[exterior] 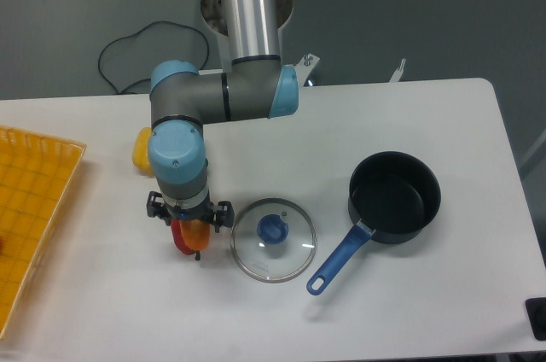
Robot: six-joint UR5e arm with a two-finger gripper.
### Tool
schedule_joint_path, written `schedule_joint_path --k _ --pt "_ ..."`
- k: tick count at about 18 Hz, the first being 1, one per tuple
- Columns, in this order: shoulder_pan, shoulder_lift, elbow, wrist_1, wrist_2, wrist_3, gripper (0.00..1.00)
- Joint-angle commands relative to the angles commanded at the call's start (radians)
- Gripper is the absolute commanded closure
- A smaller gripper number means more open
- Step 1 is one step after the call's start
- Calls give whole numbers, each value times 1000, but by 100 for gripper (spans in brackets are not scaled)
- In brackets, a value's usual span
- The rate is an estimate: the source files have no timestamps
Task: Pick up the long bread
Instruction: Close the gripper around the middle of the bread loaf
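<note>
The claw (195, 238) points straight down at the surface (409, 123), its wrist covering most of what lies under it. An orange end of the bread (195, 233) shows at the claw, with a red pepper (180, 238) touching its left side. The claw is open and does not grip the bread. A yellow pepper (142, 150) lies farther back left. A glass lid (274, 239) sits just right, then a blue-handled pot (394, 197). A yellow tray (30, 208) fills the left edge.
</note>
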State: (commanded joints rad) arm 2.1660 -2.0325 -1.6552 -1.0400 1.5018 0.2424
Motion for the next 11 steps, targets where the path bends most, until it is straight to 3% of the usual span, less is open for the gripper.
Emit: schedule_joint_path --k 8,11 --pt "0 -2 -2 0 0 0 2" --pt "-2 -5 0 0 0 0 6"
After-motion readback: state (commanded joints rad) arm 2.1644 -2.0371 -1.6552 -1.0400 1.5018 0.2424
